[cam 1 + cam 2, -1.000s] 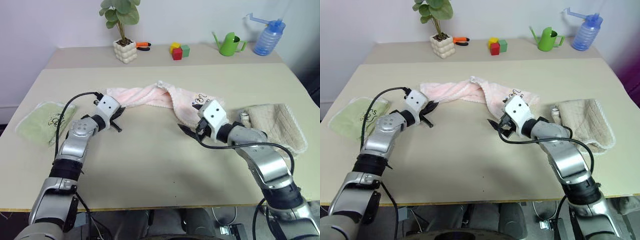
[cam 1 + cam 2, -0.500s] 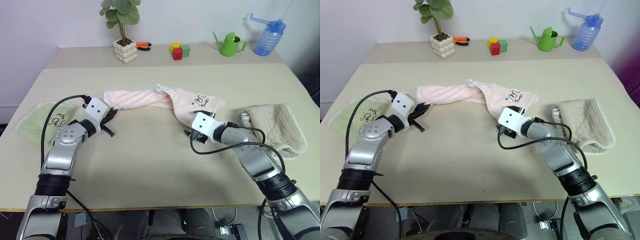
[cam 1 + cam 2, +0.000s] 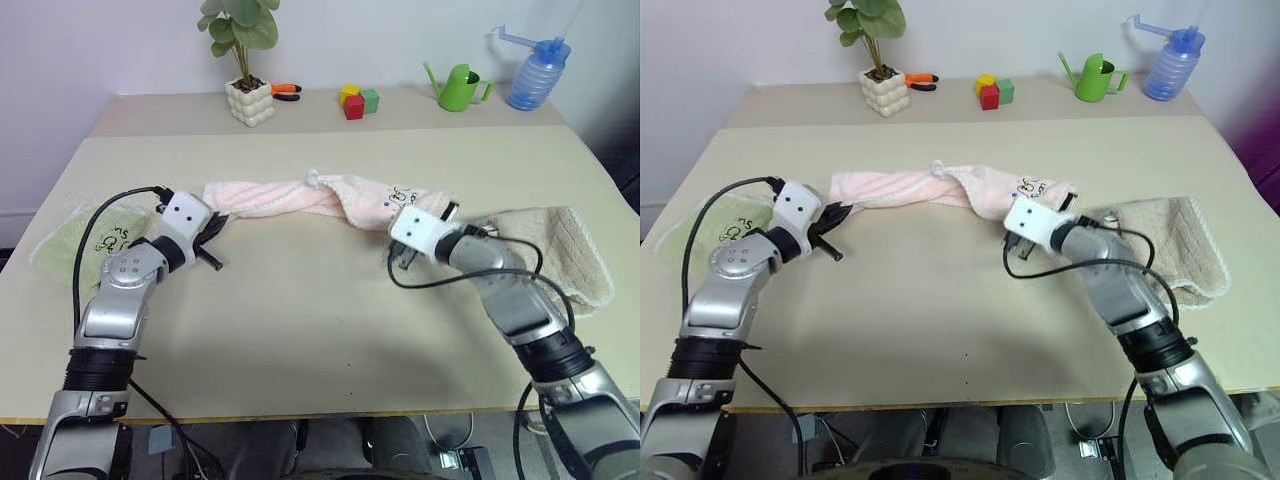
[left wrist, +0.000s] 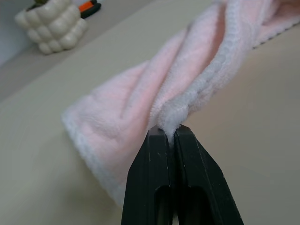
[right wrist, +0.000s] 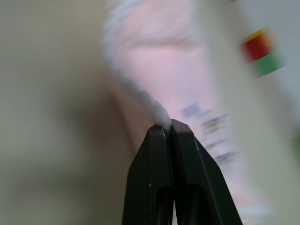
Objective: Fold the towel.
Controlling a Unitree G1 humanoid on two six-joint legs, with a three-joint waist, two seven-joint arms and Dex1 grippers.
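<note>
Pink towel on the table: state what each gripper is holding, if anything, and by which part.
Both hold the pink towel. The left gripper pinches its white edge at one end; the right gripper pinches the edge at the logo end.

Left pincer (image 4: 171, 133) clamped on twisted pink towel (image 4: 187, 79) edge, white pot (image 4: 52, 27) behind

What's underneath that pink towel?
Bare table shows around the towel, which both grippers pinch at its ends. Whatever lies beneath its bunched folds is covered and cannot be seen.
</note>
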